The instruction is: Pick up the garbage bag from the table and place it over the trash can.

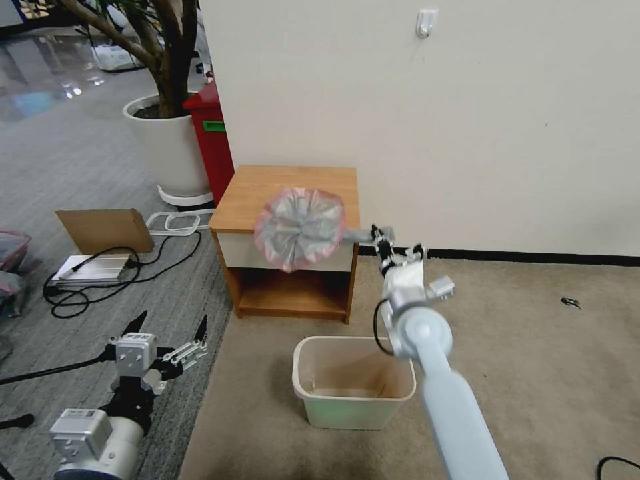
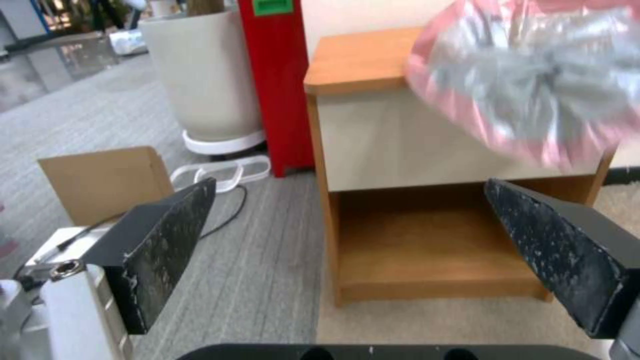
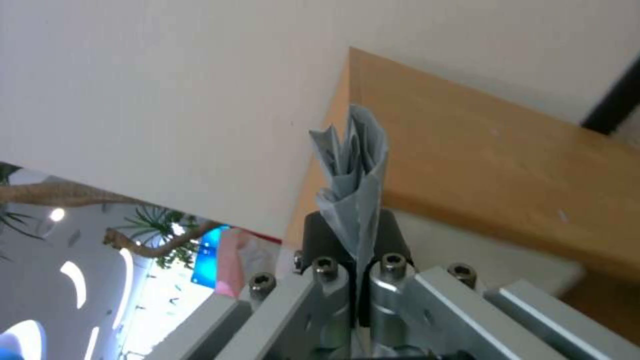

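Observation:
The garbage bag [image 1: 300, 229], grey crinkly plastic with a pink rim, hangs fanned out in the air in front of the table [image 1: 267, 187]. My right gripper [image 1: 377, 235] is shut on the bag's twisted grey tail [image 3: 353, 165], just off the table's right front corner [image 3: 500, 165]. The cream trash can [image 1: 353, 403] stands open on the carpet below, nearer to me. My left gripper [image 1: 172, 323] is open and holds nothing, high over the grey carpet at the left. In the left wrist view the bag [image 2: 533, 75] hangs before the table's white drawer front [image 2: 400, 145], beyond my left gripper [image 2: 347, 220].
A white plant pot [image 1: 170, 147] and a red cabinet [image 1: 212, 133] stand left of the table against the wall. A cardboard piece [image 1: 103, 229], a metal box [image 1: 90, 267] and black cables [image 1: 80, 293] lie on the floor at the left. A small black object [image 1: 571, 303] lies on the beige carpet at the right.

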Robot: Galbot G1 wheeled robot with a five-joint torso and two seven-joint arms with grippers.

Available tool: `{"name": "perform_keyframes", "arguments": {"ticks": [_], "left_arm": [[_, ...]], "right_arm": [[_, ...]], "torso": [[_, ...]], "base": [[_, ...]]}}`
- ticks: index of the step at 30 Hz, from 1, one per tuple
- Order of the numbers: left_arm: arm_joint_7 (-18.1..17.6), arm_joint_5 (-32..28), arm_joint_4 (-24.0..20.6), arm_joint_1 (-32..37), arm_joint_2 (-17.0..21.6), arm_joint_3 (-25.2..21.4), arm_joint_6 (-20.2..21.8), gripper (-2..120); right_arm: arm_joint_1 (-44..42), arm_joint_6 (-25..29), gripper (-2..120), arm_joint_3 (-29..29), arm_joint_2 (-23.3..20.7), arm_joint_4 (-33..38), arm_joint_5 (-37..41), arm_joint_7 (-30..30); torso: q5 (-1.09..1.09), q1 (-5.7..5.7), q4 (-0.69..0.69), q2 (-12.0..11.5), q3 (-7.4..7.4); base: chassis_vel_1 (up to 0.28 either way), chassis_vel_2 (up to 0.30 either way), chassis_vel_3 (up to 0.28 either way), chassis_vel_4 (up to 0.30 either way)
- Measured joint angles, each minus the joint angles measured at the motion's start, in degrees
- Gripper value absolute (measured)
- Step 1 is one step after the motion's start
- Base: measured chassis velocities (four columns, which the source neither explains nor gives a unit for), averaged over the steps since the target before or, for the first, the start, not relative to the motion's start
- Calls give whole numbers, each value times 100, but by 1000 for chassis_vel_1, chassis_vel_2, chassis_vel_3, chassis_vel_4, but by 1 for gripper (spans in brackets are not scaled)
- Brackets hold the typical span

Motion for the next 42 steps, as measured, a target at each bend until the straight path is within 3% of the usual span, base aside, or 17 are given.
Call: {"name": "perform_keyframes", "arguments": {"ticks": [12, 17, 27, 38, 42], "left_arm": [[205, 43, 150, -170, 38, 102, -31, 100], [235, 42, 203, -267, 28, 149, -45, 100], [293, 128, 352, -380, -65, 235, -142, 100], [407, 358, 527, -472, -132, 299, -296, 100], [438, 371, 582, -533, -151, 325, -317, 100]], "right_arm": [[-1775, -6, 0, -430, -311, 1625, -439, 786], [-2377, -74, 0, -350, -504, 1725, -948, 846], [-2845, -95, 0, -274, -876, 1844, -846, 847], [-3047, -209, 0, -264, -785, 1894, -817, 1118], [-3108, -219, 12, -177, -762, 1935, -876, 1276]], "torso": [[-1, 0, 0, 0, 0], [0, 0, 0, 0, 0], [1, 0, 0, 0, 0], [-1, 0, 0, 0, 0], [0, 0, 0, 0, 0]], "base": [[0, 0, 0, 0], [0, 0, 0, 0], [0, 0, 0, 0], [0, 0, 0, 0], [0, 0, 0, 0]]}}
